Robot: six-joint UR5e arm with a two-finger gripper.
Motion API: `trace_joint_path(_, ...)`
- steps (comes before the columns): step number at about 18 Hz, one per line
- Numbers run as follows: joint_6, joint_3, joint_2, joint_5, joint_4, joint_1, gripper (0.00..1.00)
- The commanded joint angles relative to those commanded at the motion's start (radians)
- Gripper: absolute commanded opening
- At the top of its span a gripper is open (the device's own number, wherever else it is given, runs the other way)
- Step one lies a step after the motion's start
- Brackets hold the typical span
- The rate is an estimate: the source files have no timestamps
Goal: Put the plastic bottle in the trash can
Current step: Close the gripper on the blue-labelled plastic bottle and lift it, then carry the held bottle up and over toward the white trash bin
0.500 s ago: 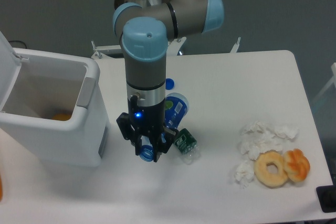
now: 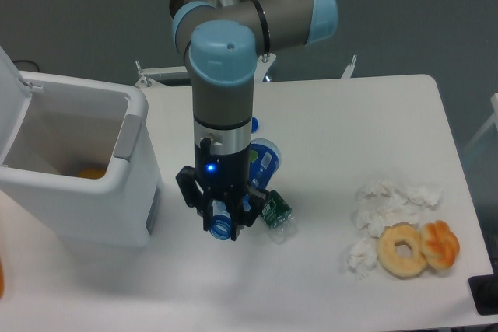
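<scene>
Plastic bottle (image 2: 263, 162): I see it lying on the white table (image 2: 350, 114), mostly hidden behind the arm (image 2: 224, 91); its blue-green label shows to the right of the wrist and its blue neck ring pokes out at the bottom between the fingers.
Gripper (image 2: 222, 221): pointing down at a slant over the bottle's neck end, one black finger on each side of the blue ring; I cannot tell from here whether they are pressing on it or just straddling it.
Trash can (image 2: 132, 184): white bin at the left edge of the table, lid swung up and open, something orange lying inside. It stands just beside the gripper, not touching it.
Smaller bottle (image 2: 276, 214): clear, dark green label, lying tilted just right of the gripper, close against the big bottle.
Blue cap (image 2: 253, 124): on the table behind the bottle, partly hidden by the arm.
Doughnuts (image 2: 416, 248): two, touching, near the right front corner.
Crumpled tissue (image 2: 385, 201): white wads just left of and behind the doughnuts.
</scene>
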Motion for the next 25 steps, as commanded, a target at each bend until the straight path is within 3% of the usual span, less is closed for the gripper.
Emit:
trace_joint_path(7, -0.098, 0.037, 0.003, -0.080, 0.024, 0.023, 0.37)
trace_joint_path(12, -0.164, 0.022, 0.087, -0.322, 0.026, 0.144, 0.37)
trace_joint_path(19, -0.282, 0.014, 0.158, -0.440, 0.029, 0.156, 0.37)
trace_joint_path(25, -0.311, -0.037, 0.236, -0.584, 0.031, 0.141, 0.37)
